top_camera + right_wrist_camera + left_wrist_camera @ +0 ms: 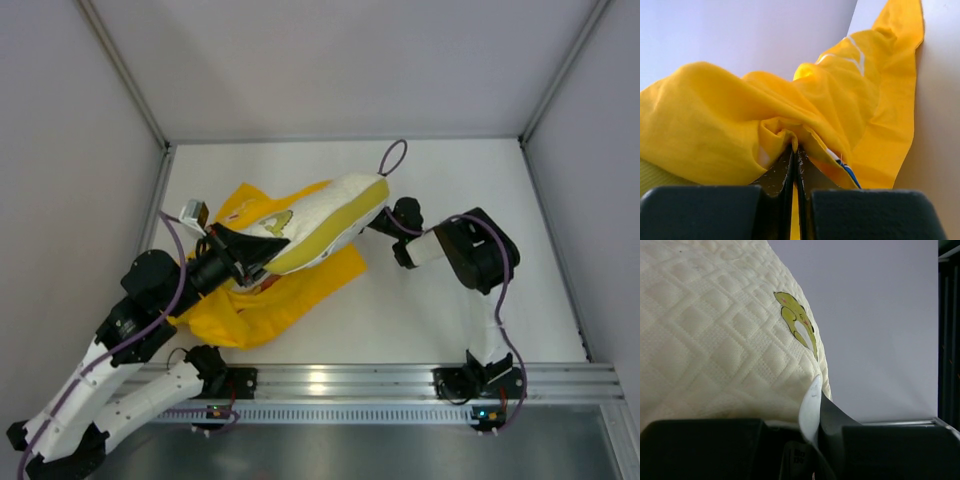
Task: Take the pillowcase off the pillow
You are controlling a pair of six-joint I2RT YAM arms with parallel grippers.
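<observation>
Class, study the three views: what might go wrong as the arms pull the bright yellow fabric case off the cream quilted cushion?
1. The right tool pinches only a thin fold of the bright yellow fabric pillowcase; it may slip free under pull.
2. The left tool grips the cream quilted pillow at its edge by the small white tag; that hold could slip, so the pillow drags along.

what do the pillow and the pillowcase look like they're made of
The pillow looks like a padded cushion in cream quilted knit, matte: stitched diamond blocks puff up across its surface. The pillowcase looks like thin woven cloth, perhaps cotton or polyester, matte bright yellow: it bunches into soft folds where the right end effector pinches it.
</observation>
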